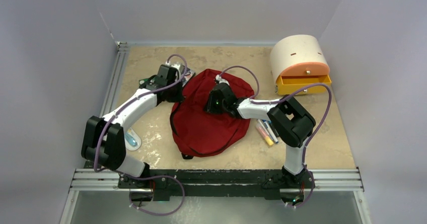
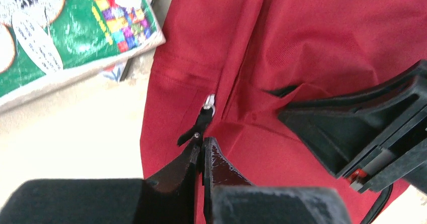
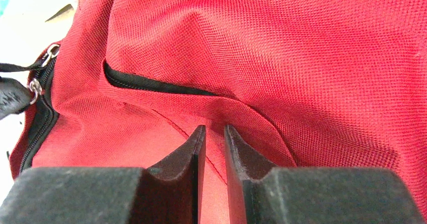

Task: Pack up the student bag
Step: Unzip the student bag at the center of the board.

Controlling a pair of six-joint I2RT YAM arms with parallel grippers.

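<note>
Mid-frame, left fingers (image 2: 216,158) pinched zipper pull (image 2: 201,121). Right fingers (image 3: 239,153) narrow on bag (image 1: 211,123), grip unclear. I judged: pull along seam, fabric taut.

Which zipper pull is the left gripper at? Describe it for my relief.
Find the red bag mid-table, then its far-left edge beside the green book. On the seam there, a black pull trails from a silver slider, between the tips of the left gripper; the black slit nearby has no tab.
</note>
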